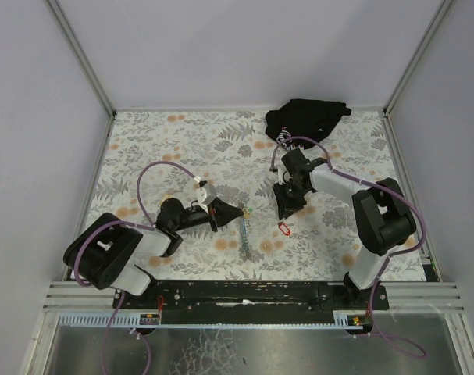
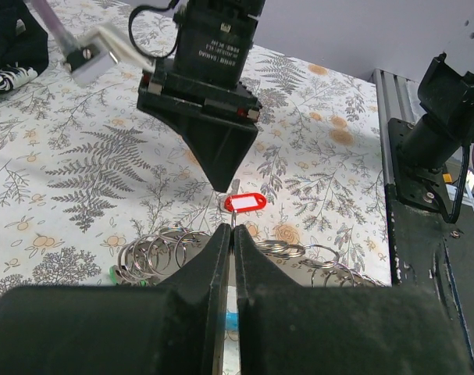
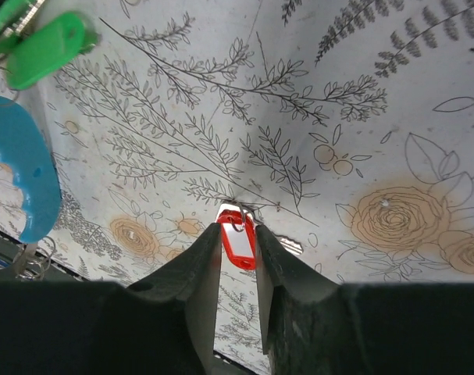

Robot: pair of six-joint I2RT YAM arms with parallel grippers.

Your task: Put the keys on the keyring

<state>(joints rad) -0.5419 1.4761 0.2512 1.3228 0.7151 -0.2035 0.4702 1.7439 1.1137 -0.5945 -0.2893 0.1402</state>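
Note:
The keyring's strap point(image 1: 244, 234) is held up above the floral cloth between the arms. Its metal rings point(image 2: 162, 250) fan out to either side of my left gripper point(image 2: 233, 230), which is shut on a thin metal loop of the keyring. The strap's light-blue section point(image 2: 232, 322) shows under its fingers. My right gripper point(image 3: 237, 230) points down at the cloth, its fingers close against the sides of a red-tagged key point(image 3: 238, 246). That tag also shows in the left wrist view point(image 2: 246, 203) and the top view point(image 1: 283, 227). A green-tagged key point(image 3: 45, 47) and a blue tag point(image 3: 18, 172) are by the rings.
A black cloth bundle point(image 1: 307, 119) lies at the back right of the table. The two grippers' tips are some way apart, left gripper point(image 1: 238, 212) and right gripper point(image 1: 284, 215). A metal rail point(image 1: 244, 293) runs along the near edge.

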